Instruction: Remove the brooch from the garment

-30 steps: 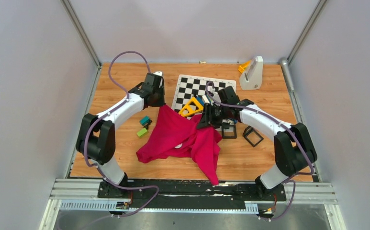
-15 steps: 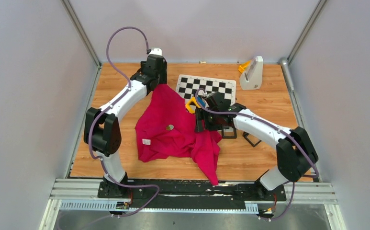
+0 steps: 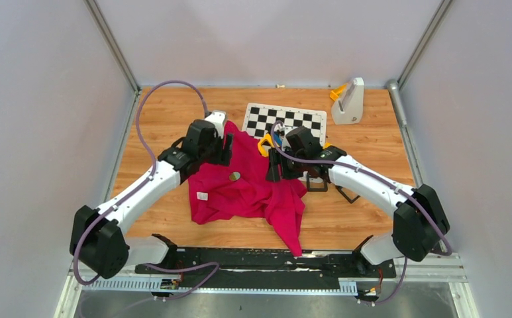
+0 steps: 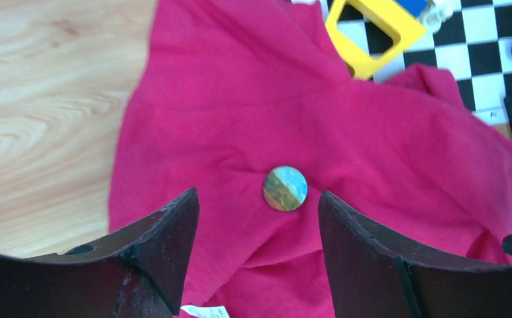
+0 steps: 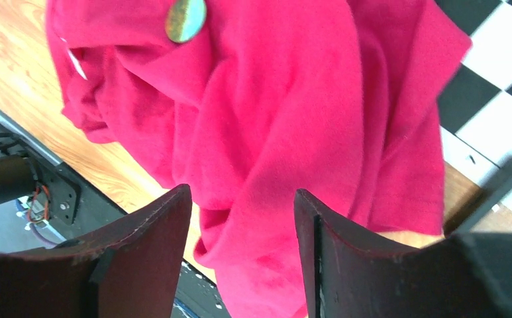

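Mid-frame, the brooch (image 4: pixel 285 188) sits on the garment (image 4: pixel 385 152). The left gripper (image 4: pixel 258 199) and right gripper (image 5: pixel 242 197) both gape, so closing may pinch cloth.

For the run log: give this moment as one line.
brooch: on garment, not yet grasped | left gripper: open, lined up over brooch | right gripper: open, over garment folds

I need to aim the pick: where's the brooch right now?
In the top view the brooch sits on the garment near its middle. The left wrist view shows it just beyond the open left hand.
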Tool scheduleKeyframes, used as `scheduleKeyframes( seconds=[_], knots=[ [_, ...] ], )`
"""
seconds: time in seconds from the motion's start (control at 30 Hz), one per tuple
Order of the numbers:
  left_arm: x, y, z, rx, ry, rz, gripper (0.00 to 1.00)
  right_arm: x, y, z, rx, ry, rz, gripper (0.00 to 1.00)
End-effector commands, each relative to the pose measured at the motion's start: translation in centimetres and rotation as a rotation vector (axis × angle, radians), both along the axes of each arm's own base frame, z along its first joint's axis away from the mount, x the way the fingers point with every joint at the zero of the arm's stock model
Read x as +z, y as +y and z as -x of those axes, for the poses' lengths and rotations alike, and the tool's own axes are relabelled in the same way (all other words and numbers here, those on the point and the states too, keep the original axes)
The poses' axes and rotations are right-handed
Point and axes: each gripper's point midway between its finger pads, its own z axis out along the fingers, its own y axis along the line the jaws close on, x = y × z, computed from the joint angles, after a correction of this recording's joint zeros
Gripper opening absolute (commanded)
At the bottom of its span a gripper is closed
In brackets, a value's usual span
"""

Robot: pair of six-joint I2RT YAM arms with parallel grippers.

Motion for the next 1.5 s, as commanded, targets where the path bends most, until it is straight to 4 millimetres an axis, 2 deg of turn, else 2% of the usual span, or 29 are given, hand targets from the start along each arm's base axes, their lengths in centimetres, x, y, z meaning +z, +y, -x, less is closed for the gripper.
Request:
scheduleKeyframes(
  seconds=[0.0,0.1,0.2,0.27,0.33,0.43,0.57,0.63,0.7,0.77,0.8,0.83,0.87,0.9,0.93,0.97,1.0,1.07,1.33,1.47],
  knots=[
    [-3.1,-2.6,0.8,-0.079,0.031,0.082,0.72,2.5,4.3,-1.0,0.101,-0.068,-0.110,0.54],
    [-5.5,-3.8,1.5,-0.138,0.097,0.109,0.56,0.3,6.3,-0.7,0.141,-0.040,-0.079,0.47],
    [-8.4,-4.4,2.7,-0.156,0.190,0.128,0.43,-2.9,6.9,-0.5,0.128,0.030,-0.045,0.34],
    [-9.9,-4.6,3.7,-0.158,0.246,0.145,0.34,-5.0,6.9,0.1,0.112,0.089,-0.033,0.25],
    [-11.1,-4.8,4.9,-0.160,0.305,0.172,0.21,-7.0,6.3,0.8,0.086,0.147,-0.005,0.17],
    [-12.4,-4.6,6.5,-0.144,0.364,0.196,0.16,-9.5,4.8,1.8,0.042,0.200,0.048,0.11],
    [-14.0,-4.1,8.6,-0.136,0.397,0.208,0.08,-10.6,3.9,2.8,0.035,0.233,0.064,0.08],
    [-14.8,-3.7,9.4,-0.136,0.429,0.196,0.04,-10.2,3.9,2.8,0.042,0.223,0.054,0.07],
    [-14.8,-3.4,9.6,-0.128,0.433,0.185,0.03,-9.2,4.2,2.6,0.056,0.197,0.030,0.07],
    [-12.9,-3.3,9.1,-0.122,0.365,0.190,0.05,-8.0,4.5,2.4,0.067,0.164,0.007,0.08],
    [-12.5,-2.9,8.9,-0.104,0.340,0.173,0.08,-7.5,4.5,2.2,0.073,0.148,-0.003,0.08],
    [-11.1,-2.9,8.4,-0.105,0.295,0.177,0.12,-7.1,4.6,2.1,0.077,0.131,-0.013,0.09],
    [-10.9,-2.2,8.3,-0.080,0.279,0.146,0.26,-6.9,4.6,2.0,0.080,0.116,-0.020,0.09],
    [-9.8,-2.1,7.8,-0.078,0.242,0.139,0.34,-6.6,4.7,1.9,0.083,0.101,-0.029,0.10],
    [-9.6,-1.7,7.8,-0.064,0.232,0.112,0.47,-6.5,4.7,1.8,0.084,0.089,-0.036,0.10],
    [-9.0,-1.7,7.4,-0.061,0.208,0.102,0.53,-6.4,4.7,1.8,0.084,0.082,-0.042,0.10],
    [-8.9,-1.5,7.2,-0.051,0.196,0.082,0.64,-6.4,4.8,1.8,0.087,0.077,-0.050,0.10],
    [-8.4,-1.7,6.8,-0.047,0.178,0.064,0.71,-6.5,4.9,1.9,0.093,0.074,-0.064,0.11],
    [-9.0,-4.0,4.8,-0.036,0.181,-0.083,0.72,-5.8,4.7,1.7,0.071,0.023,-0.103,0.11],
    [-10.5,-4.8,3.9,-0.005,0.206,-0.120,0.73,-5.6,4.4,1.9,0.049,0.001,-0.132,0.11]
  ],
)
